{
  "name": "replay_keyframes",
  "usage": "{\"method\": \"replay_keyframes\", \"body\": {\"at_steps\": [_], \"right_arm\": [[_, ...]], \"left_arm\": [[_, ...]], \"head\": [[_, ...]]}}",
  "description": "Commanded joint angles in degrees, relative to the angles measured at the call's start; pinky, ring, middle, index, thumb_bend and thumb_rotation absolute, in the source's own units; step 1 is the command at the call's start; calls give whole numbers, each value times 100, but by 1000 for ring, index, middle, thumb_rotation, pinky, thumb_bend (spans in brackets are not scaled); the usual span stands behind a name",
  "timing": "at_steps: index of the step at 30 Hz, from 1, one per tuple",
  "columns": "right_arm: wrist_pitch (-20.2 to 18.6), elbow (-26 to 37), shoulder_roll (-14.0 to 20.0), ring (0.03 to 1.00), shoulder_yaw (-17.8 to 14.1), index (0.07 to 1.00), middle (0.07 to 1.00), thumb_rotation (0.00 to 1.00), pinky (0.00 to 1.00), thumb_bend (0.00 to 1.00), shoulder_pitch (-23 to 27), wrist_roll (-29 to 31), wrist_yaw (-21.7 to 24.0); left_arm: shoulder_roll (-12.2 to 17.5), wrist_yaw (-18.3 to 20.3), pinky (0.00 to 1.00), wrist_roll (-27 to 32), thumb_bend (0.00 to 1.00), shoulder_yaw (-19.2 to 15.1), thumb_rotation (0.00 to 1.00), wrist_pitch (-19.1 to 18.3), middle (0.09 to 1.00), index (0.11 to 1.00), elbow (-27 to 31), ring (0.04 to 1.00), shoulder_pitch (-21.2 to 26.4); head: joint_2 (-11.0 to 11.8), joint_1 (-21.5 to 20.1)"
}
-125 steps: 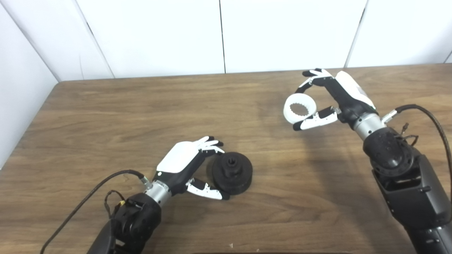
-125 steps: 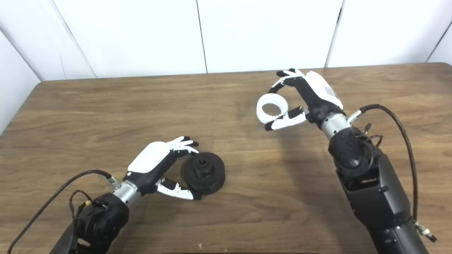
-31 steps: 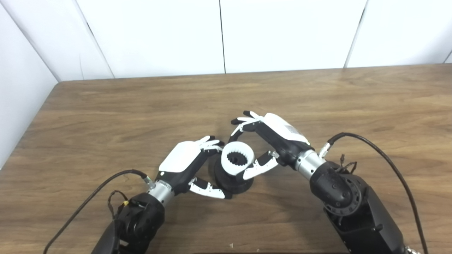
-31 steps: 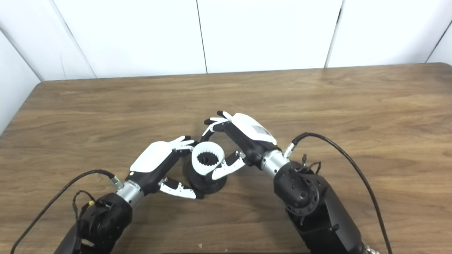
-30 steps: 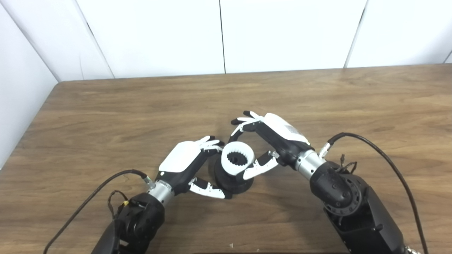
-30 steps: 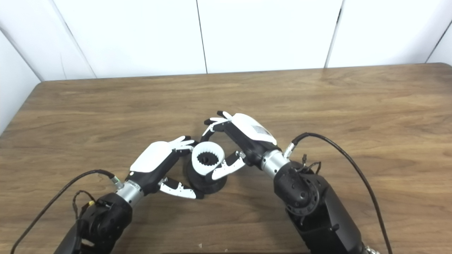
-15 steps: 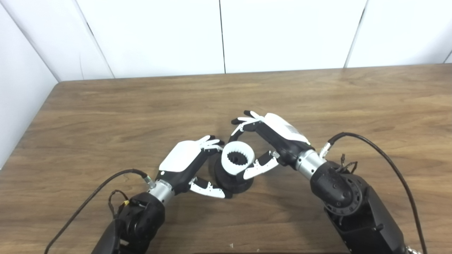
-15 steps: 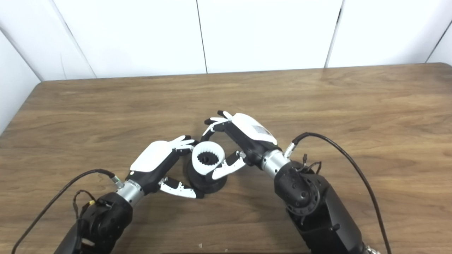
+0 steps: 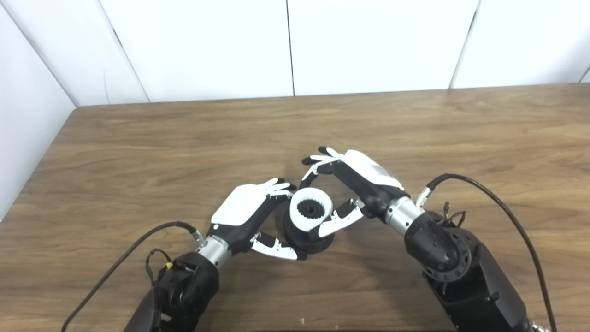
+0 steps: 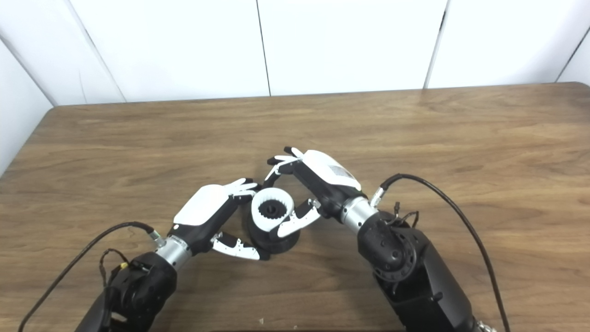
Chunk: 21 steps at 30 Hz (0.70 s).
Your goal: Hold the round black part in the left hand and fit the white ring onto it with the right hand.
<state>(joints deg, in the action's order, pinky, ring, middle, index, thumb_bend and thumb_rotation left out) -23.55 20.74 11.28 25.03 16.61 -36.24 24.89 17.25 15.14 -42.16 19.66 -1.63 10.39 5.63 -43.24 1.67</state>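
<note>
White wall panels stand behind the brown wood-grain table (image 9: 138, 147). Near its middle, the left hand (image 9: 249, 214) cups the round black part (image 9: 306, 237) resting on the table, while the right hand (image 9: 350, 184) grasps the white ring (image 9: 310, 210) atop it.

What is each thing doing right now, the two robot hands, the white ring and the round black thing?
Left hand: shut on the round black part.
Right hand: shut on the white ring.
White ring: sitting on top of the black part, held by the right hand; whether it is pushed fully down cannot be told.
Round black part: standing on the table.
</note>
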Motion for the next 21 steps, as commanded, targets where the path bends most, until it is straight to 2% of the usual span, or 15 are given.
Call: {"method": "replay_keyframes", "body": {"at_steps": [1,12,21], "right_arm": [[212,76,-50,1000,-17,486,885,151,1000,523,253,12,-47],[207,49,-52,1000,-31,486,886,150,1000,524,234,43,-46],[197,84,95,1000,50,493,889,159,1000,523,221,-27,95]], "left_arm": [[14,99,897,9,707,46,421,-8,890,611,106,954,51],[11,104,893,29,706,35,410,-9,888,614,135,956,33],[31,114,887,-37,709,41,434,-6,889,633,184,953,27]], "head": [[-14,4],[-46,24],[-80,14]]}}
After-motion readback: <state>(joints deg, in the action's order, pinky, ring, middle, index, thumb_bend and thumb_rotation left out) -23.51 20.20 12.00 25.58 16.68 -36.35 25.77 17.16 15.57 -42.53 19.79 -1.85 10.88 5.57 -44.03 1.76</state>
